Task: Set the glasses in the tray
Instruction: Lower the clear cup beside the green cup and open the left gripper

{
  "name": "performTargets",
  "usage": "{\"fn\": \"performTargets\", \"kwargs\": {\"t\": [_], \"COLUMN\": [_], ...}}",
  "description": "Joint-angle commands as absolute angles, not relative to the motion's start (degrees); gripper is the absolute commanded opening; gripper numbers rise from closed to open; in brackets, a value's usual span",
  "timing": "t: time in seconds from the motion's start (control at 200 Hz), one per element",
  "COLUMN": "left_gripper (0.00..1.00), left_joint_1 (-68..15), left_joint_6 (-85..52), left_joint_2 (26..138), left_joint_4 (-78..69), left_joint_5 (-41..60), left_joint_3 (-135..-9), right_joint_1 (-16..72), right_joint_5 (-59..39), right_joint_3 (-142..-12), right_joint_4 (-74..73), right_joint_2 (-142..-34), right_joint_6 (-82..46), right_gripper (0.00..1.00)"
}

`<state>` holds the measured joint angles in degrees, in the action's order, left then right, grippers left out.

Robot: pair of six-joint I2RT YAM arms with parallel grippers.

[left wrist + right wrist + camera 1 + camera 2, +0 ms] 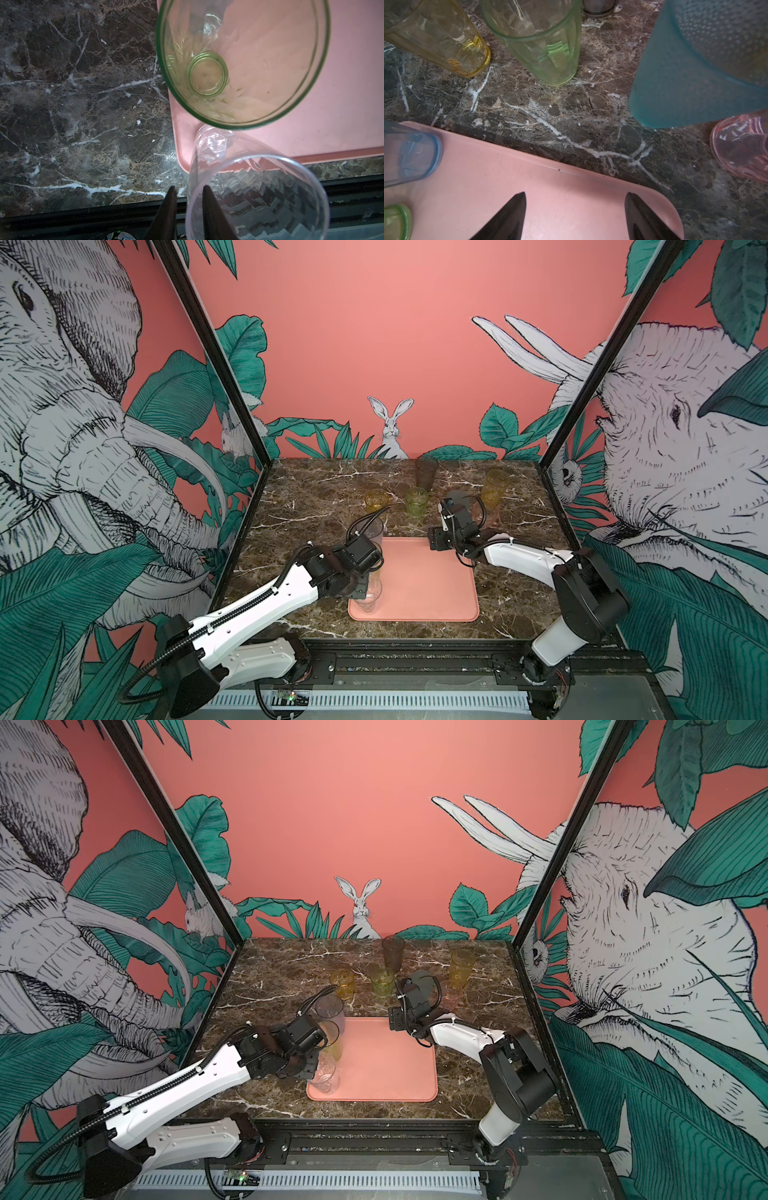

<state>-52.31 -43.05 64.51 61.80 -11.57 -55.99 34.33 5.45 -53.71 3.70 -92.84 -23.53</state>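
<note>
The salmon-pink tray [428,585] [386,1065] lies at the front middle of the marble table. Three glasses stand along its left edge: a clear one [370,595] [259,197] nearest, a green one [207,76] behind it, and a tall grey-blue one [372,529] [415,153] at the far corner. My left gripper [189,187] straddles the clear glass's rim, one finger inside and one outside, slightly open with a gap beside the wall. My right gripper [576,193] hovers open and empty over the tray's far right corner [654,199].
On the marble beyond the tray stand a short amber glass [376,499], a yellow-green one [416,502], a dark one [427,472], a tall amber one [494,485], a frosted blue one [695,72] and a pink one [741,145]. Black frame posts flank the table.
</note>
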Motion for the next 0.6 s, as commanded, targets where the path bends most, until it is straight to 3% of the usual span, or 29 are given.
{"fn": "performTargets", "kwargs": {"t": [0.0,0.195,0.405,0.595], "left_gripper": [0.29,0.43,0.65,0.75], "left_joint_1": [-52.47,-52.47,-52.38,-51.81], "left_joint_6": [-43.69,-42.51,-39.37,-35.78], "left_joint_2": [63.32,61.60,60.95,61.70], "left_joint_4": [62.66,64.26,66.58,67.70], "left_joint_5": [-12.67,-14.40,-17.98,-20.02], "left_joint_3": [-56.88,-58.29,-62.92,-67.28], "right_joint_1": [34.02,34.02,34.03,34.06], "right_joint_5": [5.92,7.01,8.01,11.49], "right_joint_3": [-55.10,-54.32,-56.02,-59.91], "right_joint_4": [3.25,3.42,7.20,16.64], "right_joint_2": [-92.88,-89.99,-87.37,-81.97], "right_joint_6": [-23.03,-22.59,-22.76,-23.00], "right_gripper": [0.77,0.77,0.77,0.77]}}
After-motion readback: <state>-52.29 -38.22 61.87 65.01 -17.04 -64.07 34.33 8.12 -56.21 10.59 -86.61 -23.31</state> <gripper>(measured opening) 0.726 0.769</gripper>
